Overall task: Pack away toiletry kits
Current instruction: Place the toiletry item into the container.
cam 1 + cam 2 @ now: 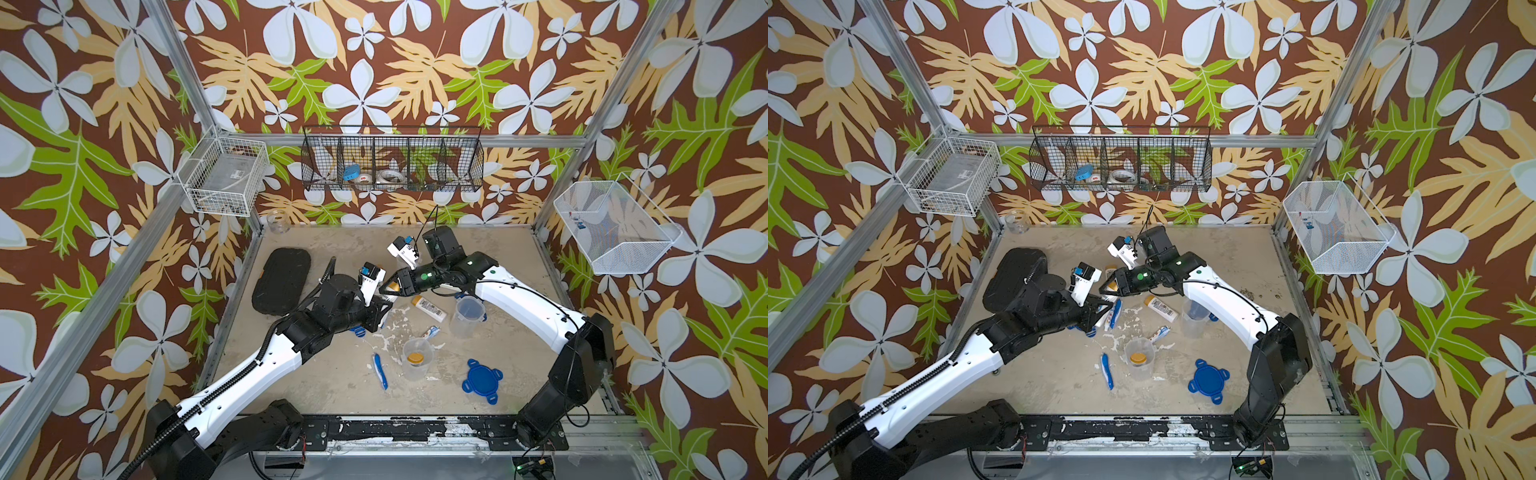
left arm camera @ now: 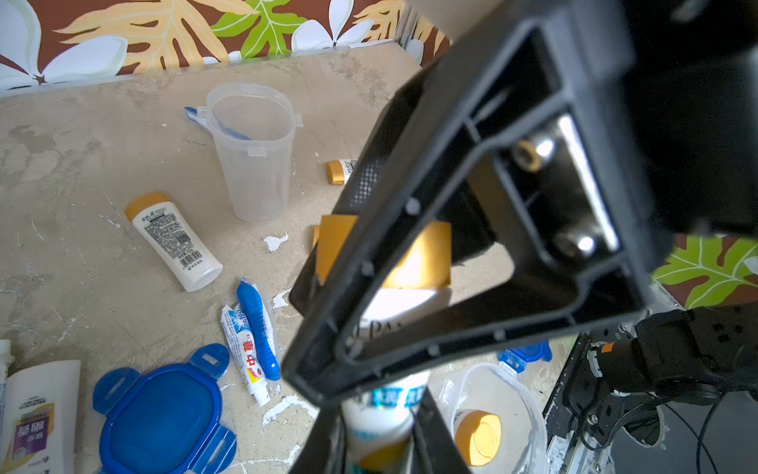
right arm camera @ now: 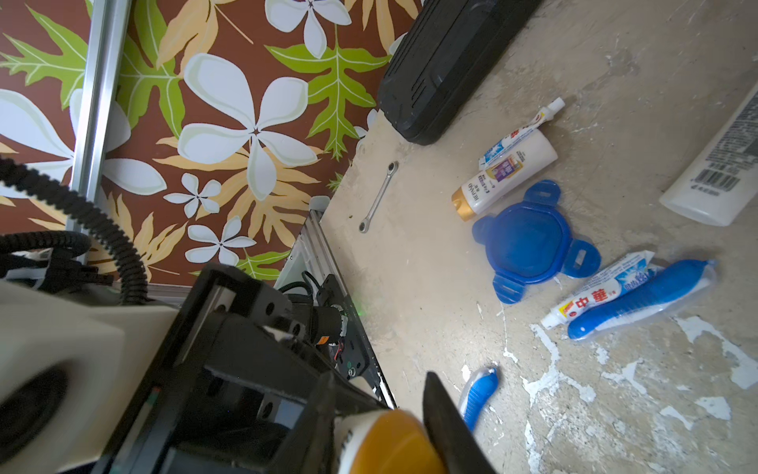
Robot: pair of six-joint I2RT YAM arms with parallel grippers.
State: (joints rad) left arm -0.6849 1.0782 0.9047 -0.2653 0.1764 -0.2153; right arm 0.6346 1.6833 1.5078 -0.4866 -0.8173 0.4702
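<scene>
I see walls (image 1: 374,62) of brown, with big white flowers and green and tan leaves. The bench (image 1: 332,395) is sandy grey with chipped white spots. The lid (image 1: 482,380) is bright blue. The toothbrush (image 1: 380,371) is blue and white. The bottle (image 3: 389,441) is white with a gold cap. The case (image 1: 282,280) is black. The cup (image 1: 461,328) is clear.

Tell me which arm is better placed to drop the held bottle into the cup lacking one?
Probably right: the right gripper pinches the bottle by its gold cap, and that cup stands beside the right arm.
</scene>
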